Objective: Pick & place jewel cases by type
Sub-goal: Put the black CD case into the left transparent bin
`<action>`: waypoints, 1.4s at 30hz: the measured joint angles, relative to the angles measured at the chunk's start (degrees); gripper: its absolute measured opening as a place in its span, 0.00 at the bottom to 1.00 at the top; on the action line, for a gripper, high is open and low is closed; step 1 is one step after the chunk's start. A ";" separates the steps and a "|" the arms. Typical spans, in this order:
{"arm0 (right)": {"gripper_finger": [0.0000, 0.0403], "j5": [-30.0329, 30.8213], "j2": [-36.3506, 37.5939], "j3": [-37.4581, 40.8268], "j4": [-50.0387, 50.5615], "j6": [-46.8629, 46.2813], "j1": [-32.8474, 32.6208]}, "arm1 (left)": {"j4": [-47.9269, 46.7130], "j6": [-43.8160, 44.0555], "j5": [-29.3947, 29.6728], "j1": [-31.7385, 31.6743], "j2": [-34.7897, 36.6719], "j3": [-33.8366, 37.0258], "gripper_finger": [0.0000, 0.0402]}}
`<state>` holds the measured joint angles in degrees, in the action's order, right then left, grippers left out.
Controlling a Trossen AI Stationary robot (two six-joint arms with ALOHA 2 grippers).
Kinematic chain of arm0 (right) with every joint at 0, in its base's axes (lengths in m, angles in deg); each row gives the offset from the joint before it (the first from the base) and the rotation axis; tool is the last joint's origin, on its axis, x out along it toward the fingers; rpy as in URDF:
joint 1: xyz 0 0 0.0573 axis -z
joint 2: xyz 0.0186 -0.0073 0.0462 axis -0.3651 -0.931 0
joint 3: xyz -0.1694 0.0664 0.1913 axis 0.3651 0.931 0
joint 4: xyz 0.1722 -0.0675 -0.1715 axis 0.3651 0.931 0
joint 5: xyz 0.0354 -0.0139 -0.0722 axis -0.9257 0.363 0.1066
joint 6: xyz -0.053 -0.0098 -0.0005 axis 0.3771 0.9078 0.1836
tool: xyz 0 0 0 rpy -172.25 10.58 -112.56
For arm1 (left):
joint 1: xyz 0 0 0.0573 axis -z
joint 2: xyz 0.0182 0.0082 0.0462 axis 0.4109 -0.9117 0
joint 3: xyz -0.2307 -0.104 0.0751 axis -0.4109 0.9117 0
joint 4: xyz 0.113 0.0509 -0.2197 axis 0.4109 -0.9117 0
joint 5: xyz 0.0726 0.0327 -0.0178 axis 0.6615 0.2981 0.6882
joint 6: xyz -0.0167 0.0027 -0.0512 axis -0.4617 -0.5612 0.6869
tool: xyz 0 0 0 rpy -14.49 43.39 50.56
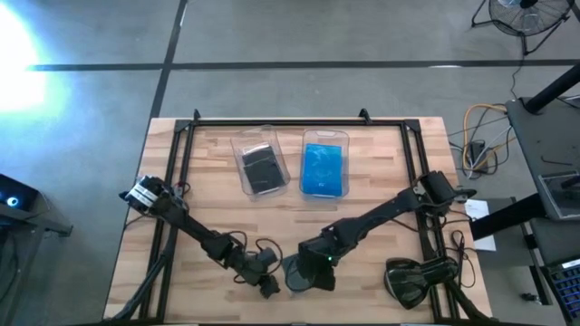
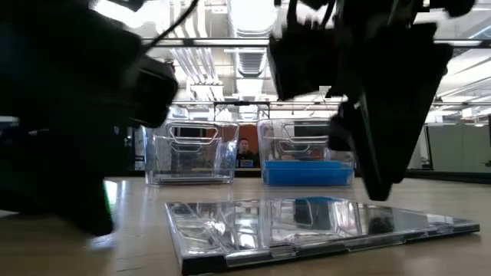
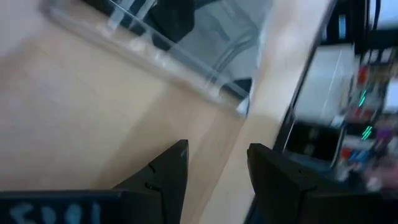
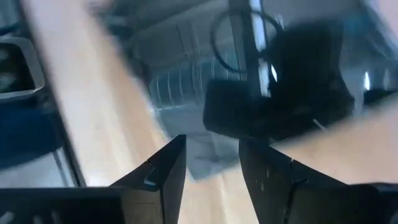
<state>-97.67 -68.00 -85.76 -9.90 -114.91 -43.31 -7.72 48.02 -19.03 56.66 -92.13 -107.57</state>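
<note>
You have one jewel case (image 2: pixel 322 226) left out on the table (image 1: pixel 217 195), lying flat near the front edge between the two grippers. In the low view it looks thin and square, with a glossy, mirror-like top that reflects the ceiling lights and a dark rim along its near edge. From above it shows only as a greyish patch (image 1: pixel 296 274), partly covered by the right arm.

Farther back stand your two clear bins side by side. The left bin (image 1: pixel 259 163) holds dark grey cases (image 1: pixel 263 170); the right bin (image 1: pixel 324 163) holds translucent bright blue cases (image 1: pixel 323 169), which show in the low view as a blue layer at the bin's bottom.

Your right gripper (image 1: pixel 313 272) hangs just over the loose case, its dark fingers (image 2: pixel 391 115) pointing down toward the case's far right part; in its wrist view the fingers (image 4: pixel 165 171) stand apart with nothing between them.

Your left gripper (image 1: pixel 263 282) sits low just beside the case on its left, fingers (image 3: pixel 168 174) likewise parted and empty. A person shows far behind the bins.
</note>
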 joint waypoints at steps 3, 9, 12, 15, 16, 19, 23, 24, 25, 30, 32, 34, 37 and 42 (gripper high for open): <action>0.35 -0.06 0.08 0.12 3.61 -7.14 0.40 | -0.10 5.57 -0.80 -1.03 0.01 0.10 0.37; 0.35 -0.22 0.48 0.48 6.36 -16.89 0.43 | 0.09 10.23 0.41 -2.35 -0.03 0.16 0.37; 0.35 -0.19 0.48 0.93 5.74 -19.68 0.43 | 0.07 12.92 3.02 -2.36 -0.05 0.19 0.37; 0.35 0.07 0.12 1.23 1.66 -22.20 0.45 | 0.02 14.60 5.13 -2.47 -0.08 0.21 0.37; 0.35 0.08 0.07 1.34 0.41 -22.62 0.45 | -0.06 14.64 5.41 -2.53 -0.08 0.23 0.37; 0.35 0.22 -0.83 1.44 -7.77 -24.35 0.52 | -0.63 14.96 5.75 -2.84 -0.12 0.21 0.37; 0.35 0.74 -0.85 1.84 -12.94 -25.93 0.81 | -1.57 14.20 5.11 -2.95 -0.16 0.10 0.37; 0.35 1.13 -0.80 1.84 -12.80 -25.95 0.88 | -1.70 13.92 4.81 -2.95 -0.16 0.10 0.37; 0.35 1.28 -0.64 1.90 -12.07 -26.08 1.06 | -2.09 13.50 4.20 -2.95 -0.16 0.04 0.37; 0.35 3.00 1.48 1.92 -4.71 -25.62 1.08 | -2.55 12.47 2.67 -2.44 -0.07 0.03 0.37; 0.35 4.59 2.59 1.88 0.12 -25.38 0.93 | -2.79 12.37 3.47 -2.27 -0.03 -0.22 0.37; 0.35 5.00 3.21 2.04 2.61 -25.19 0.84 | -3.01 12.61 3.83 -2.29 -0.01 -0.40 0.37; 0.35 4.96 3.71 2.62 4.91 -25.48 0.78 | -3.32 12.69 4.23 -2.67 -0.01 -0.62 0.37; 0.35 4.53 3.04 6.14 4.28 -28.04 0.71 | -3.80 12.29 4.14 -3.11 -0.01 -0.62 0.37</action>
<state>-93.14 -64.96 -79.62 -5.62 -142.94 -42.60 -11.52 60.31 -14.90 53.55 -92.14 -108.19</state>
